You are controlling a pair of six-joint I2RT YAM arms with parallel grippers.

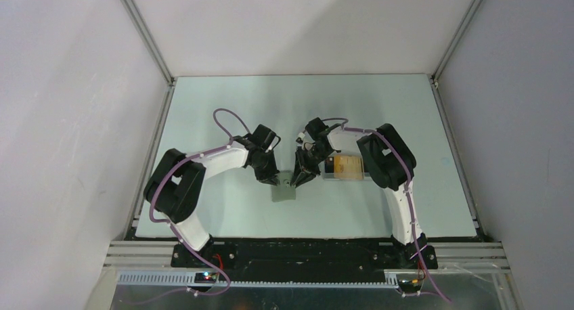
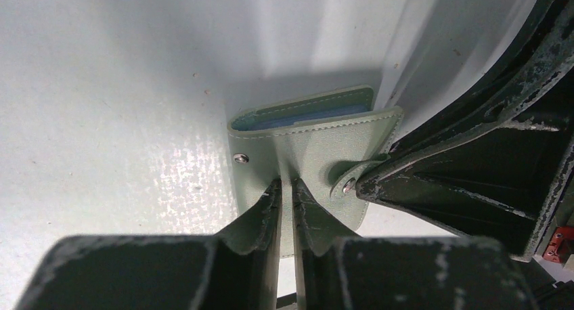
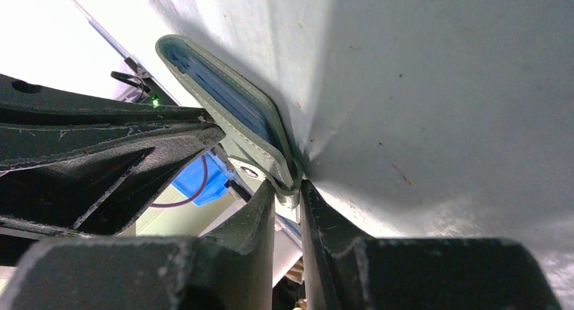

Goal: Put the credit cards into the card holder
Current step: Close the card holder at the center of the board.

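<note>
The grey-green card holder (image 1: 285, 191) rests on the table between the two arms. In the left wrist view the card holder (image 2: 318, 144) is slightly spread, showing its bluish inside, with a snap tab (image 2: 348, 183) on its front. My left gripper (image 2: 285, 185) is shut on nothing, its tips at the holder's front. My right gripper (image 3: 288, 189) is shut on the card holder (image 3: 223, 107) at its edge by the tab. An orange-gold credit card (image 1: 347, 165) lies in a clear tray to the right. Both grippers (image 1: 274, 181) (image 1: 298, 179) meet over the holder.
The clear plastic tray (image 1: 327, 175) sits just right of the holder, beside the right arm's elbow (image 1: 386, 158). Grey walls enclose the pale table on three sides. The right gripper's fingers (image 2: 474, 154) crowd the left wrist view.
</note>
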